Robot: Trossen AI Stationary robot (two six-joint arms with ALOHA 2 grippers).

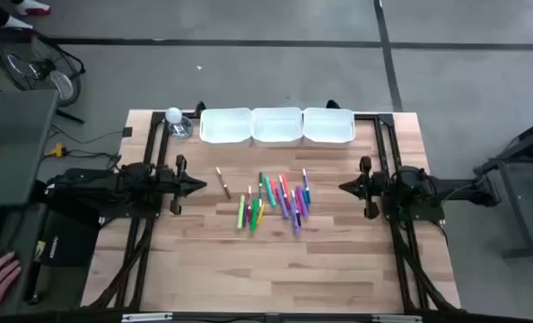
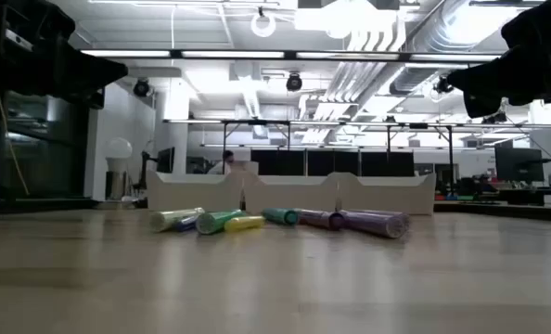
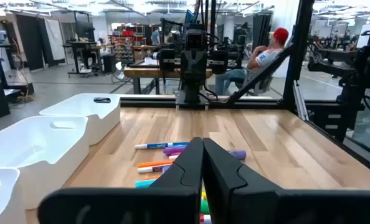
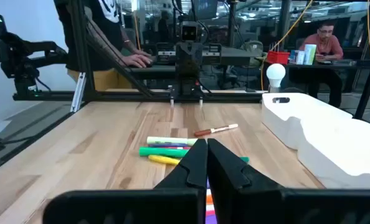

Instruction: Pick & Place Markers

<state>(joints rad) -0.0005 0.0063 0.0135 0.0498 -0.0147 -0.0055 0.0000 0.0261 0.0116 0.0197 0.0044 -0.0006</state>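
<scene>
Mid-frame, markers (image 1: 271, 199) lie loose for picking; left gripper (image 1: 201, 187) and right gripper (image 1: 342, 187) flank them, jaws closed, empty.

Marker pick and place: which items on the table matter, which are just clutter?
Job:
markers, loose at mid-table
three white trays along the far edge, the likely drop spot

Clutter:
light bulb beside the left-hand tray
small clear object next to it, cannot tell what
</scene>
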